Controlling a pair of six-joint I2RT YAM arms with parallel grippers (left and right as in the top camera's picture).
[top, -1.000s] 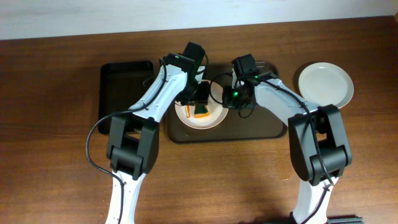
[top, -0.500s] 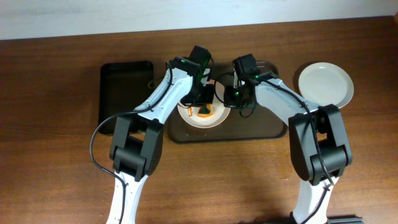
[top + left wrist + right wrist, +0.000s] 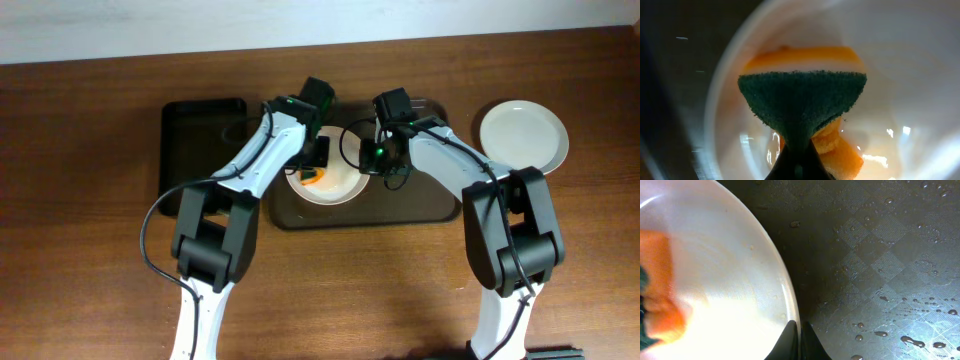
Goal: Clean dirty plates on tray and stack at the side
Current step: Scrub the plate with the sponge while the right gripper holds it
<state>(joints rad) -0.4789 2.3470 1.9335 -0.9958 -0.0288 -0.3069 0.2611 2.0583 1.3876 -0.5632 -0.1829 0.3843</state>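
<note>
A white plate (image 3: 335,185) lies on the dark brown tray (image 3: 420,205). My left gripper (image 3: 316,160) is shut on an orange sponge with a green scouring pad (image 3: 313,178) and presses it onto the plate. In the left wrist view the green pad (image 3: 800,105) is squeezed into a wedge, pinched by the gripper (image 3: 799,155). My right gripper (image 3: 366,160) is shut on the plate's right rim. In the right wrist view its fingers (image 3: 788,342) pinch the rim of the plate (image 3: 730,280) over the wet tray (image 3: 880,255). A clean white plate (image 3: 523,135) sits on the table at the right.
A smaller black tray (image 3: 200,150) stands left of the brown tray. Water drops (image 3: 910,341) lie on the brown tray's textured floor. The two arms meet closely over the plate.
My left gripper has slid the sponge a little right and then back left across the plate. The right gripper and the plate have stayed in place.
</note>
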